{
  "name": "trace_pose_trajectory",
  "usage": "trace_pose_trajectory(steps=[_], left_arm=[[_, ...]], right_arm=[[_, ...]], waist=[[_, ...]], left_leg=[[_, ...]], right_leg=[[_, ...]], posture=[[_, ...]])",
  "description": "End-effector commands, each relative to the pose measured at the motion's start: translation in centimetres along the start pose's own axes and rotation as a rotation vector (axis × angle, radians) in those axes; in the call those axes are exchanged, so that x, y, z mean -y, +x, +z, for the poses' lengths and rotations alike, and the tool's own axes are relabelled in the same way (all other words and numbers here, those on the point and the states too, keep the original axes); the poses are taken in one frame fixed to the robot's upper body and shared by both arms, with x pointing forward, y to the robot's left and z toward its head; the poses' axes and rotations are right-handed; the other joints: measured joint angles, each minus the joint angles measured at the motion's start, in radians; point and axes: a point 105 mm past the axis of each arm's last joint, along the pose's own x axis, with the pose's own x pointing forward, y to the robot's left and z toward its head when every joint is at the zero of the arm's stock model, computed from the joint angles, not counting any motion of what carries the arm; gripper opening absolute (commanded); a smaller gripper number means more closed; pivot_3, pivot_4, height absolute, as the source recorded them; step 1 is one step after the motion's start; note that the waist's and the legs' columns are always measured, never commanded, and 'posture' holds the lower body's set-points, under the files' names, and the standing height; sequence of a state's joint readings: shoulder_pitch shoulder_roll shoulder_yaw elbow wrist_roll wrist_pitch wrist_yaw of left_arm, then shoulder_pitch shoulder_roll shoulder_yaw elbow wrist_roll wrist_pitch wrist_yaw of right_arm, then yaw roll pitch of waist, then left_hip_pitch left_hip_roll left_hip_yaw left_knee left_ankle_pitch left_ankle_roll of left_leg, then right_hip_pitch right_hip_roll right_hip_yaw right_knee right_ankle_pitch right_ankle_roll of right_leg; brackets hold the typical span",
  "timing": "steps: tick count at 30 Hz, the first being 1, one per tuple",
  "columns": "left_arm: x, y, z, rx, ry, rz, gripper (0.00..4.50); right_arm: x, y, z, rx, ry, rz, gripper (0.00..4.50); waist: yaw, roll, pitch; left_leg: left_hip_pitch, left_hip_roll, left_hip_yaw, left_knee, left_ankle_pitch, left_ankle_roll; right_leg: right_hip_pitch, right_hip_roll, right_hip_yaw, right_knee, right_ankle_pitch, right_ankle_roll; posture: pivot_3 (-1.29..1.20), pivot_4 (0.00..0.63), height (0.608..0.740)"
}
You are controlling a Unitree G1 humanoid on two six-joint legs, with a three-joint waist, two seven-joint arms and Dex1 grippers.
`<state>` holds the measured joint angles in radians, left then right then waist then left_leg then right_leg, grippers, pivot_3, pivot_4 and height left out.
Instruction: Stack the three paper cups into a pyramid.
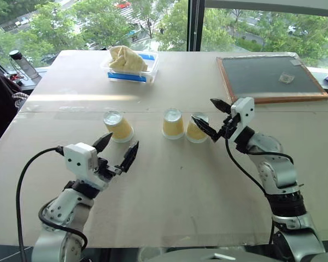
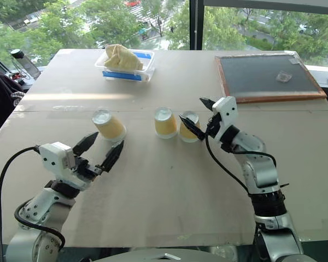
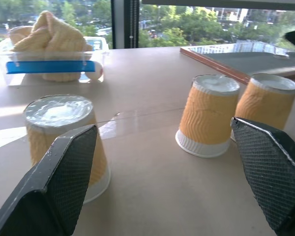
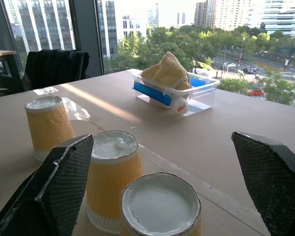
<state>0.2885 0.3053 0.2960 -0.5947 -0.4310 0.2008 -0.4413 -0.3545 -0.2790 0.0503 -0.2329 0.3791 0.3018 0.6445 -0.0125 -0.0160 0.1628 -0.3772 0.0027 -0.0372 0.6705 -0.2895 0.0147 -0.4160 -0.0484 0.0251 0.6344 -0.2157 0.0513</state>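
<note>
Right wrist view: nearest cup [image 4: 160,206] between open right hand [image 4: 162,196] fingers.

Upper-floor office or lab room; big windows [image 4: 196,19] at 12 o'clock overlook trees, streets, towers; plain table [image 1: 169,180]; framed board [image 1: 268,76] at 2 o'clock.

No readable text anywhere. Clear plastic container with blue band [image 4: 174,93] carries a small round red-and-white sticker [image 4: 180,104], print too small to read. Cups unmarked.
</note>
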Motion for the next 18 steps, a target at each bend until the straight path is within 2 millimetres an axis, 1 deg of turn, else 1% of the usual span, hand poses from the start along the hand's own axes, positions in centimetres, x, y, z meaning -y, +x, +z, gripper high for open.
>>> trace_pose_trajectory(steps=[1, 3, 5, 10, 13, 16, 18], left_arm=[[-1.7, 0.5, 0.0, 0.038, 0.095, 0.114, 4.5], [-3.2, 1.3, -0.5, 0.031, 0.128, 0.167, 4.5], [-4.2, 2.0, -0.6, 0.034, 0.149, 0.184, 4.5], [-6.1, 4.3, -1.5, 0.032, 0.155, 0.184, 4.5], [-6.4, 5.6, -1.9, 0.026, 0.159, 0.15, 4.5], [-6.8, 6.4, -2.6, -0.005, 0.15, 0.15, 4.5], [-6.9, 6.8, -2.5, 0.004, 0.133, 0.148, 4.5]], right_arm=[[-1.5, -1.8, 2.1, 0.028, 0.006, 0.105, 4.45], [-2.8, -3.7, 2.0, -0.004, 0.019, 0.207, 4.45], [-3.5, -5.0, 1.9, -0.02, 0.033, 0.26, 4.45], [-4.2, -7.3, 2.0, 0.025, 0.004, 0.286, 4.45], [-4.1, -8.0, 1.7, 0.016, 0.001, 0.268, 4.45], [-4.1, -8.1, 1.8, 0.019, -0.003, 0.265, 4.45], [-4.1, -8.2, 1.8, 0.021, -0.009, 0.263, 4.45]], waist=[[0.004, 0.0, 0.0], [0.005, 0.0, 0.0], [0.008, -0.001, -0.001], [-0.004, -0.002, -0.001], [0.002, -0.003, -0.002], [0.004, -0.003, -0.002], [0.003, -0.003, -0.002]], left_leg=[[0.0, 0.0, 0.0, 0.0, 0.0, 0.0], [0.0, 0.0, 0.0, 0.0, 0.0, 0.0], [0.0, -0.001, -0.001, 0.0, 0.0, 0.0], [0.001, 0.0, 0.001, 0.001, 0.0, 0.0], [0.001, 0.0, 0.0, 0.001, 0.0, 0.0], [0.001, 0.0, 0.0, 0.001, 0.0, 0.0], [0.001, -0.001, 0.0, 0.001, 0.0, 0.0]], right_leg=[[0.0, 0.0, 0.0, 0.0, 0.0, 0.0], [0.001, 0.0, -0.002, 0.0, 0.0, 0.0], [0.002, 0.0, -0.003, -0.001, 0.0, 0.0], [0.003, 0.001, -0.002, -0.001, 0.0, 0.0], [0.003, 0.001, -0.002, 0.0, 0.0, 0.0], [0.003, 0.001, -0.003, 0.0, 0.0, 0.0], [0.003, 0.001, -0.003, 0.0, 0.0, 0.0]], posture=[[0.0, 0.15, 0.74], [0.0, 0.15, 0.74], [0.0, 0.15, 0.74], [0.0, 0.15, 0.74], [0.0, 0.15, 0.74], [0.0, 0.15, 0.74], [0.0, 0.15, 0.74]])
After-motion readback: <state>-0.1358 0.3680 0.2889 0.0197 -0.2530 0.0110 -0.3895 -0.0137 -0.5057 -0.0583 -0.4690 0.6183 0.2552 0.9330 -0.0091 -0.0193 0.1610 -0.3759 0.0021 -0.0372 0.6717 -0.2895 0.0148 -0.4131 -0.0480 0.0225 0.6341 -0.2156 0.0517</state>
